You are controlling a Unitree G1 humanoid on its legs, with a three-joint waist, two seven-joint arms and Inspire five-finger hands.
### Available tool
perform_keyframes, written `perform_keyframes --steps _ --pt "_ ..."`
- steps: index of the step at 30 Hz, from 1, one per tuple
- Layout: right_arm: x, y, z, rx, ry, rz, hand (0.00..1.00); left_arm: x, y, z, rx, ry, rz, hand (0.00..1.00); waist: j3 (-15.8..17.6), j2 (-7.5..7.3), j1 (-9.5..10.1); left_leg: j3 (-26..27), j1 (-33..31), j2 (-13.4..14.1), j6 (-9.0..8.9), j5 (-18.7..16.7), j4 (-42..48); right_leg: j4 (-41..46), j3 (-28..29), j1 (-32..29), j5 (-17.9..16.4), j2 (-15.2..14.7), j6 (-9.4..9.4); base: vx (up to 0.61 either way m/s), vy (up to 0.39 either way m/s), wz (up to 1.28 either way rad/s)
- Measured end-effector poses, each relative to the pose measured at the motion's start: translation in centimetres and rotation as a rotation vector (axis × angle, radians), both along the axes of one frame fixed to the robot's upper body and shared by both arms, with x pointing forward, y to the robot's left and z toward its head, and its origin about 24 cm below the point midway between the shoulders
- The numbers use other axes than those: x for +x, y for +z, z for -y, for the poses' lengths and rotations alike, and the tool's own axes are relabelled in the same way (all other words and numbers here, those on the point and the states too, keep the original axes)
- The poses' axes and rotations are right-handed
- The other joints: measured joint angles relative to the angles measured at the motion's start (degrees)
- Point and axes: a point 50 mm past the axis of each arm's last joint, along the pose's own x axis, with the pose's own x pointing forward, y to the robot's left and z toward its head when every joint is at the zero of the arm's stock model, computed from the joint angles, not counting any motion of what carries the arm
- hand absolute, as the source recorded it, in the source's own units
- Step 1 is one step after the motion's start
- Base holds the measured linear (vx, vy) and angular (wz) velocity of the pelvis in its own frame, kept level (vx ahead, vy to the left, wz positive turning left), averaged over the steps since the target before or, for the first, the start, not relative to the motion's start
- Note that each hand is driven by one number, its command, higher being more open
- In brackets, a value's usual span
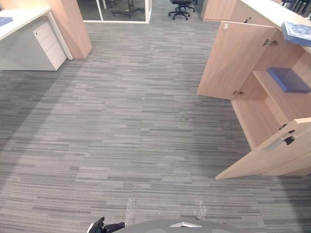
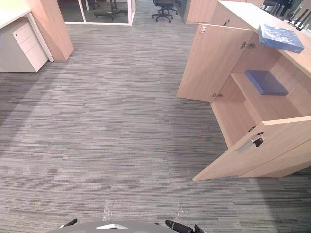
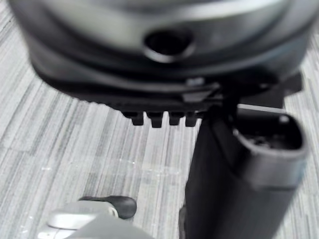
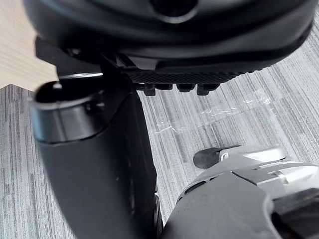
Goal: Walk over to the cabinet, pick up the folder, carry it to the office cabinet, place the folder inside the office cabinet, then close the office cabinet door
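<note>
Looking down in the left eye view, the office cabinet (image 1: 257, 121) stands at the right with both doors wide open. Its far door (image 1: 233, 58) and near door (image 1: 272, 155) reach out over the grey carpet (image 1: 121, 121). The folder (image 1: 288, 79), blue, lies flat on the shelf (image 1: 286, 102) inside, and a second folder (image 1: 297, 33) rests on top of the cabinet. A white bench (image 1: 22, 19) with a drawer unit (image 1: 48, 41) stands far off at the left. The left hand (image 1: 104, 226) shows at the bottom edge, well apart from the cabinet.

In the right eye view the right hand (image 2: 182, 227) sits likewise at the bottom edge.

The left wrist view has that hand's fingers (image 3: 157, 118) straight above the carpet, holding nothing.

The right wrist view gives the same for its fingers (image 4: 185, 88): relaxed and empty.
</note>
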Motion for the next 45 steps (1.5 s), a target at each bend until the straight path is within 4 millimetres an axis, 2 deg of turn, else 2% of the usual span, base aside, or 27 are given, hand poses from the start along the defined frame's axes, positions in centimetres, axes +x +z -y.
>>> perform_keyframes --steps 6,14,45 --pt "0.01 0.0 0.0 0.002 0.003 0.001 1.0 -0.12 -0.02 -0.01 -0.014 0.006 -0.001 1.0 0.14 -0.19 -0.01 0.38 0.91 -0.9 1.25 1.41 -1.95 -0.02 0.08 -0.04 0.07 -0.57 0.1 -0.09 0.008 -0.03" --pt "0.21 0.0 -0.13 -0.003 0.033 0.0 1.0 -0.32 0.0 -0.25 -0.022 0.067 0.007 1.0 0.4 -0.66 -0.08 0.92 1.65 -0.91 0.8 2.32 -3.98 -0.31 0.38 -0.42 0.3 -0.92 0.19 -0.05 0.001 -0.03" --pt "0.65 0.04 -0.22 -0.005 0.057 0.008 1.0 -0.16 0.04 -0.28 0.001 -0.007 -0.002 1.0 0.65 -0.87 -1.06 2.36 2.32 -0.87 0.76 2.25 -4.08 -0.35 1.68 -0.44 0.53 -0.54 0.29 -0.02 -0.009 -0.02"
